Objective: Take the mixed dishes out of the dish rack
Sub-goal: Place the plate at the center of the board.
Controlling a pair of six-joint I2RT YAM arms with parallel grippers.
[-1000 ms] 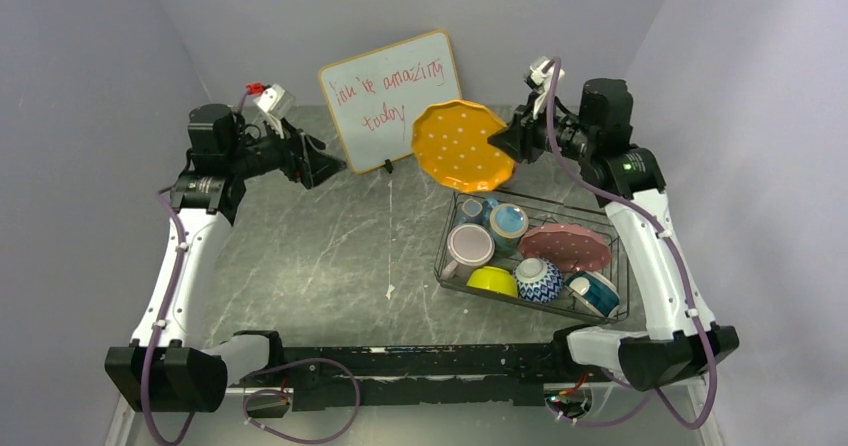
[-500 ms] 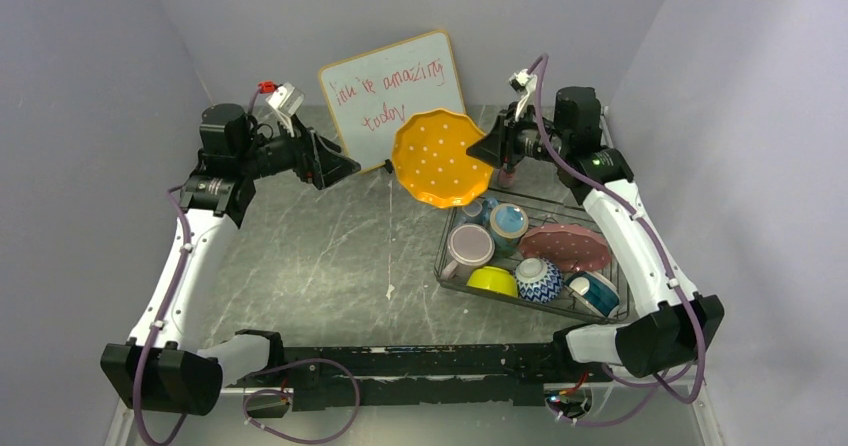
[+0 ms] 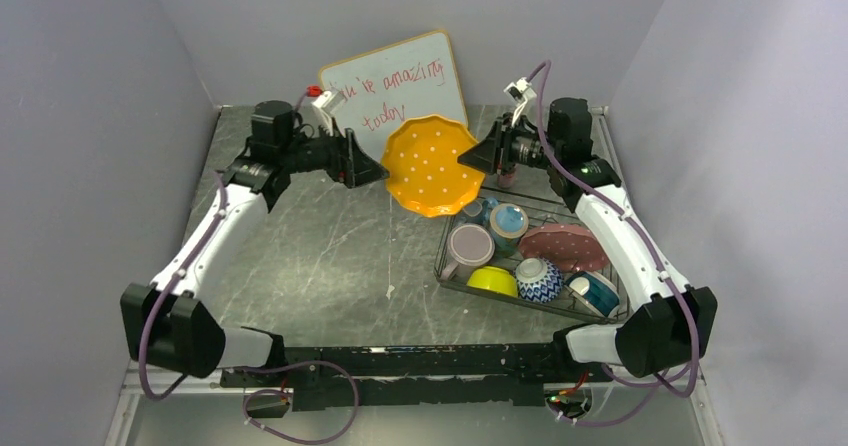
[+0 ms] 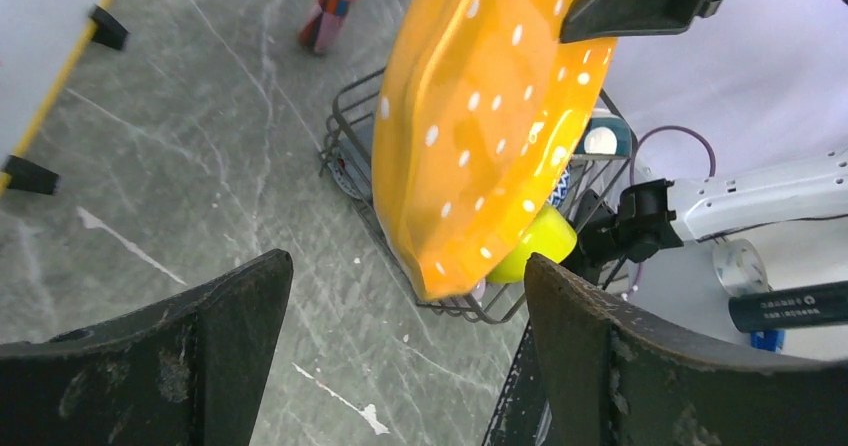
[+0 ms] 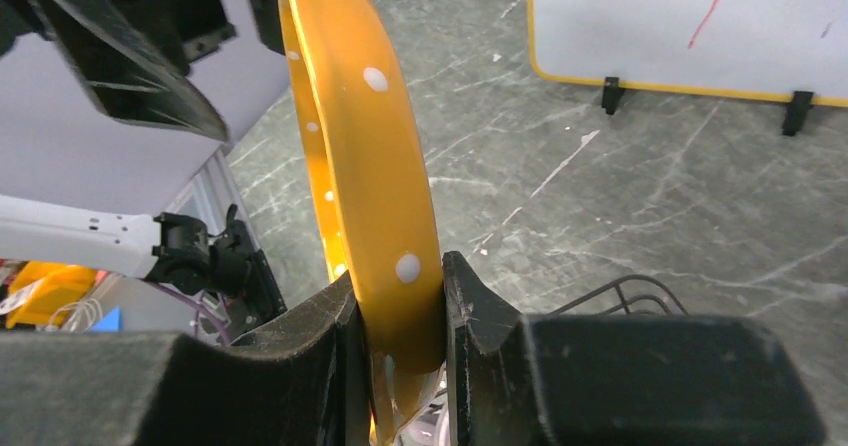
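The right end effector [image 3: 487, 156] pinches the rim of the orange plate [image 3: 430, 164], held on edge in the air over the far-left corner of the dish rack [image 3: 440, 271]. The left end effector [image 3: 372, 169], wide open and empty, should probably straddle the opposite rim squarely before closing.

The grey marbled desk [image 3: 320, 236] carries a wire dish rack [image 3: 441, 266] at right, a whiteboard [image 3: 395, 86] standing at the back, and a pink bottle [image 4: 335, 4] near the rack.

The right gripper [image 3: 480, 158] has carried the orange plate [image 3: 428, 166] leftward, while the left gripper [image 3: 372, 166] has swung right, now just beside it.
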